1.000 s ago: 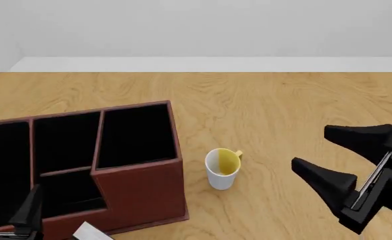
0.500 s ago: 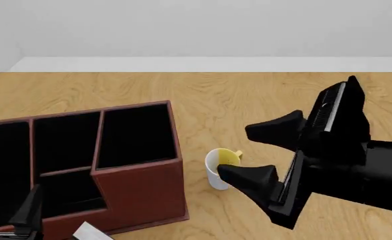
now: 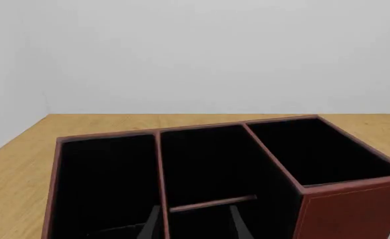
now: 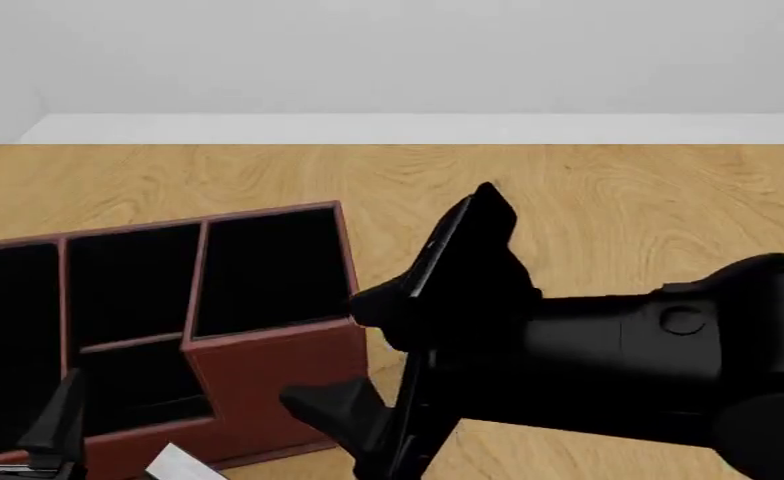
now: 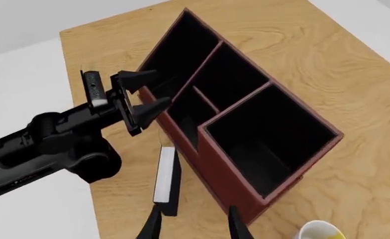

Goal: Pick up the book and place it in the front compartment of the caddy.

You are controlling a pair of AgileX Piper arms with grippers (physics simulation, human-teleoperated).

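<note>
Down by the near edge of the table, the right gripper (image 4: pixel 365 355) has its two black fingers spread apart with nothing between them; one fingertip (image 4: pixel 315 405) points at the near right corner of the caddy (image 4: pixel 279 375), the other sits just off the top edge of that corner's wall. From the right wrist view the same pair of tips (image 5: pixel 149 226) pokes into the picture, apart and empty, and just ahead of them stands the book (image 5: pixel 165 177), a thin slab with a pale face and dark cover, on its edge on the wood beside the caddy's (image 5: pixel 248 129) long wall and outside every compartment. In the front view only a pale corner of the book (image 4: pixel 185 464) shows, right below the caddy's lower-walled section. A little beyond the book, the left gripper (image 5: pixel 144 93) hangs over the caddy's low section with its fingers also parted and holding nothing; the front view catches just its dark tips (image 4: pixel 19 418) over that end of the caddy, and its own wrist view shows the tips (image 3: pixel 148 230) apart over the black interior (image 3: pixel 208 169). Close behind the right fingers, a white-and-yellow mug (image 5: pixel 322 230) peeks in on the wooden table (image 4: pixel 606 210).
</note>
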